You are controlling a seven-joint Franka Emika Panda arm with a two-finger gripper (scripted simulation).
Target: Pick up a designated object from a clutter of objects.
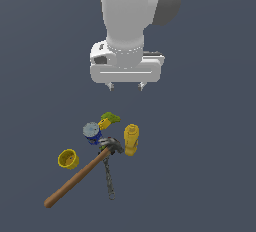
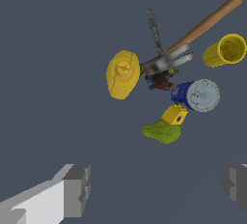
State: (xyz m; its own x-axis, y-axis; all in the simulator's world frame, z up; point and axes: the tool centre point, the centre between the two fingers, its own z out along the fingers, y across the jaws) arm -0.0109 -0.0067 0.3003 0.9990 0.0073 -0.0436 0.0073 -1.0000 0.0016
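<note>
exterior view | gripper (image 1: 126, 86) spread, above green lump (image 1: 111, 117)

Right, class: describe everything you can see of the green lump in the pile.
The green lump is small, olive-green and bumpy, rounded and pear-like, with a matt surface. It lies on the dark floor at the edge of the pile nearest the arm. The small yellow block sits right against it, apparently touching; the blue can stands just beyond. The open gripper hangs above, clear of it.
</note>
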